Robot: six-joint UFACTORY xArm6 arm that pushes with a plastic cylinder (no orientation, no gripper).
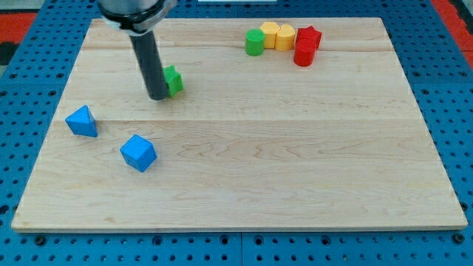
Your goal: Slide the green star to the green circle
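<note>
My tip (159, 96) is set down on the wooden board (236, 177), touching the green star (173, 80) from its 8 o'clock side; there is no pincer on this rod, so nothing is clenched or grasped.

The star is partly hidden behind the rod. The green circle (254, 42) is seen well apart, at about 2 o'clock from the star, just beside two yellow blocks (278, 35) and two red blocks (307, 44). A blue triangle (82, 121) and a blue cube (138, 153) are left at 8 o'clock and 6 o'clock.

The pushing step is judged to be under way. A push toward 2 o'clock is called for next, kept centred behind the star.
</note>
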